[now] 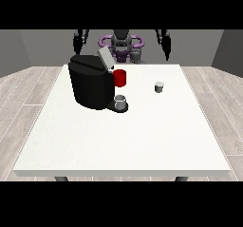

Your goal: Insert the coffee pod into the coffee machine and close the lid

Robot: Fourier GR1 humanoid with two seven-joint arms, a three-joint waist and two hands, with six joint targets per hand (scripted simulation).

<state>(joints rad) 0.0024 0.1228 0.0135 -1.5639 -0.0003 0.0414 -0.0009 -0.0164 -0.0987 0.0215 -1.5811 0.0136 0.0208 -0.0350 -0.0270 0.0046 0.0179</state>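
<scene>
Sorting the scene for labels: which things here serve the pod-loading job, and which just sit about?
For the job: coffee machine with its raised lid; small grey coffee pod.
Just there: red cup; grey cup on the machine's base.

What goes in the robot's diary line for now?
coffee pod: on table, untouched | coffee machine: lid up | both hands raised, far from pod
</scene>
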